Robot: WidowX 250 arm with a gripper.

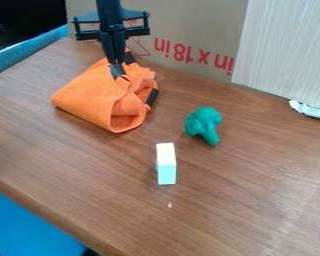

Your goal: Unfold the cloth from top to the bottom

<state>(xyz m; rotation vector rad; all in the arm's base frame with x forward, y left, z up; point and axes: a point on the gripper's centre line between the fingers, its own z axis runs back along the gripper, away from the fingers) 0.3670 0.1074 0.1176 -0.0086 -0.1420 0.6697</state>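
"As the camera view shows it, where's the cloth [89,99] from the claw [118,74]?"

"Directly beneath, mostly spreading near and left; the claw looks closed, pinching an upper fold."

"Long axis?"

"Can't tell, bundled so: soft, matte orange fabric, rounded folds, a curled opening nearest us."

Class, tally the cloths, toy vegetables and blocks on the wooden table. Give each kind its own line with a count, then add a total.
Cloth: 1
Toy broccoli: 1
Block: 1
Total: 3
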